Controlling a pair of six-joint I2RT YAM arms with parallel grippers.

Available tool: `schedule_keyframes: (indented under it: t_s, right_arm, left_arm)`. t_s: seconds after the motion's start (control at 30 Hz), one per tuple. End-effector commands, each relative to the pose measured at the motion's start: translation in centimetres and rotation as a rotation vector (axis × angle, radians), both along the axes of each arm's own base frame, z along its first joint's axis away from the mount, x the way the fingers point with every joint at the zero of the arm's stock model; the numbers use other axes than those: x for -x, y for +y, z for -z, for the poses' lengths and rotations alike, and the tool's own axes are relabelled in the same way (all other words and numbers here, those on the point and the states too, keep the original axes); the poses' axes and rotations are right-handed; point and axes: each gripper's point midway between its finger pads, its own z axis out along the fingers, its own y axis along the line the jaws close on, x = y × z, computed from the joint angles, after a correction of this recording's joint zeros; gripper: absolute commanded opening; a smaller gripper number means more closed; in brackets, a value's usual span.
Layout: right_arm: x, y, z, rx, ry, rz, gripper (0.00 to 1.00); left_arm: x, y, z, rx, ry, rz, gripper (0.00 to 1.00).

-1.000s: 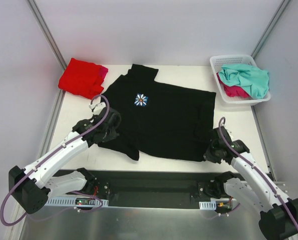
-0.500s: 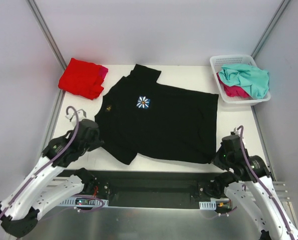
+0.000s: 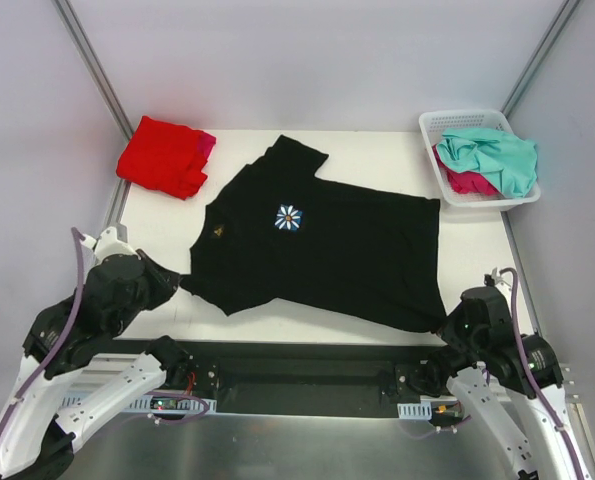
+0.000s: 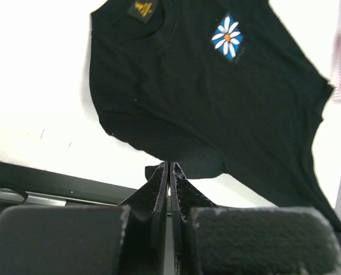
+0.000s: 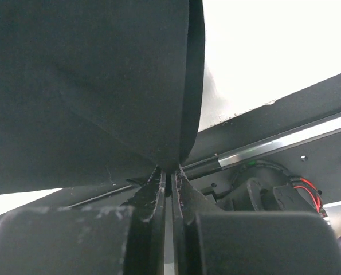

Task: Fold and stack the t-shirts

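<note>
From above, we saw the black shirt (image 3: 327, 250) spread flat across the middle of the white surface (image 3: 157, 225), collar toward 9 o'clock and hem toward 4 o'clock. The left pincer (image 3: 180, 283) sat at 8 o'clock, closed on the shirt's near sleeve. The right pincer (image 3: 445, 322) sat at 5 o'clock, closed on the near hem corner. A folded red shirt (image 3: 162, 155) lay at 10 o'clock, with a strip of pink shirt (image 3: 207, 143) showing at its right edge. At 2 o'clock a white basket (image 3: 447, 122) held a crumpled teal shirt (image 3: 497, 155) over some pink cloth (image 3: 467, 182).

In the left wrist view, the left pincer (image 4: 169, 172) had its fingers pressed together on a fold of the black shirt (image 4: 216, 97). The daisy print (image 4: 227, 36) lay at 1 o'clock.

In the right wrist view, the right pincer (image 5: 169, 175) was clamped on a corner of the black shirt (image 5: 84, 86), which draped away toward 11 o'clock.
</note>
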Motion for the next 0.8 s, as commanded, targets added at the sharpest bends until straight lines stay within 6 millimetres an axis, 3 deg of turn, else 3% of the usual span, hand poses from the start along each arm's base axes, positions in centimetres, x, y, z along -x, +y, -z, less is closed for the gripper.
schedule_keyframes:
  t_s: [0.0, 0.23, 0.57, 0.77]
  right_arm:
    - [0.9, -1.6, -0.7, 0.034, -0.011, 0.071, 0.01]
    - [-0.2, -2.0, -1.4, 0.063, -0.024, 0.1, 0.01]
    - [-5.0, -0.6, -3.1, 0.09, -0.056, 0.096, 0.01]
    - [-6.5, -0.3, -2.3, 0.115, -0.038, 0.101, 0.01]
  left_arm:
    - [0.6, 0.6, -3.1, 0.032, -0.061, 0.0, 0.0]
    - [-0.5, 0.5, -5.6, 0.012, -0.108, -0.002, 0.0]
    - [-5.9, -3.8, -4.6, -0.091, -0.093, 0.083, 0.0]
    - [-8.4, -4.8, -4.6, -0.163, -0.096, 0.092, 0.0]
